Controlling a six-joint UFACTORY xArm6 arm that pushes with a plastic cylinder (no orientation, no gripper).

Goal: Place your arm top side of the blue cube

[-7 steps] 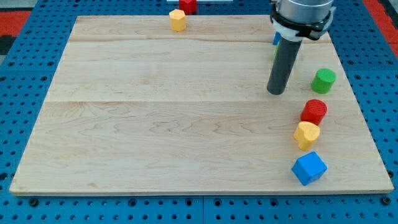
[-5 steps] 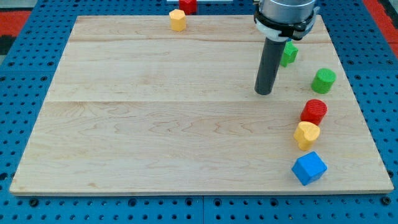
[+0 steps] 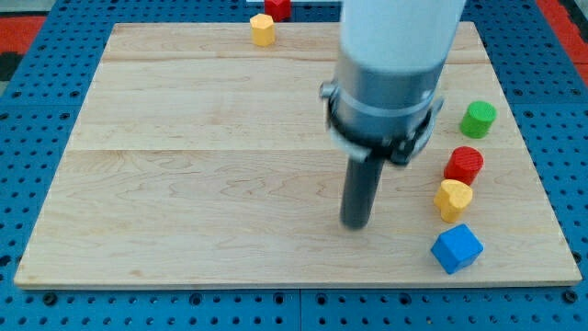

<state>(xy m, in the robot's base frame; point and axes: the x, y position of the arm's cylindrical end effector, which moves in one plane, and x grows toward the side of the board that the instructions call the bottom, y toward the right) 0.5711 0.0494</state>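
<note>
The blue cube [image 3: 457,248] sits near the board's bottom right corner. My tip [image 3: 355,223] rests on the wooden board [image 3: 202,184], left of and slightly above the blue cube, about a hundred pixels away and not touching any block. A yellow block [image 3: 453,199] lies just above the blue cube, and a red cylinder [image 3: 465,165] lies above that. The arm's body hides part of the board's upper right.
A green cylinder [image 3: 478,119] stands near the right edge. A yellow block [image 3: 263,29] and a red block [image 3: 277,7] sit at the top edge. Blue pegboard [image 3: 37,110] surrounds the board.
My tip has moved down and to the left, from the upper right area toward the bottom of the board. The arm now hides the green and blue blocks seen earlier at the top right.
</note>
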